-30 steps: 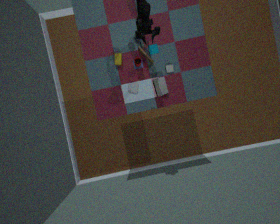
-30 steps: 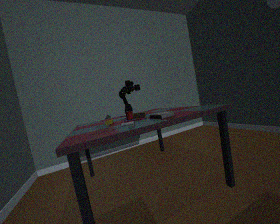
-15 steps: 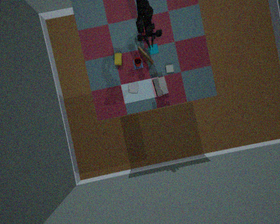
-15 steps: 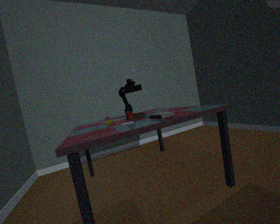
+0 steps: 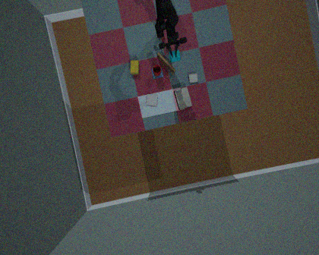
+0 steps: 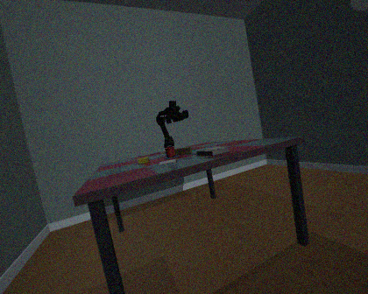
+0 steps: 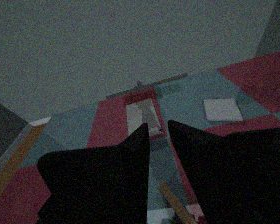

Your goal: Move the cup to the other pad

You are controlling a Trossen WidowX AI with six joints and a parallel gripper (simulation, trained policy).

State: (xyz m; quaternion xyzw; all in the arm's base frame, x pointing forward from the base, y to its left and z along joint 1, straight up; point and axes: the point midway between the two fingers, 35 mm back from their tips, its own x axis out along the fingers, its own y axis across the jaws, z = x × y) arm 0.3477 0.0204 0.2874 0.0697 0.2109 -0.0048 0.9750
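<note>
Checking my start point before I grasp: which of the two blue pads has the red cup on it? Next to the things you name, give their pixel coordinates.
The darker blue pad [image 5: 159, 77]: the red cup [image 5: 156, 70] [image 6: 170, 151] stands on it. The brighter turquoise pad [image 5: 177, 59] carries no cup.

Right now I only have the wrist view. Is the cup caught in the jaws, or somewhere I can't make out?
Observer: Not caught. From above, the red cup stands on a small blue pad, away from the jaws, which are a little apart.
Visitor: Are those jaws down near the table?
Observer: No, the exterior view shows them well above the tabletop.
Visitor: Anything beside the cup that I'm missing?
Observer: Yes, a yellow block sits to one side of it, with a gap between them.
</note>
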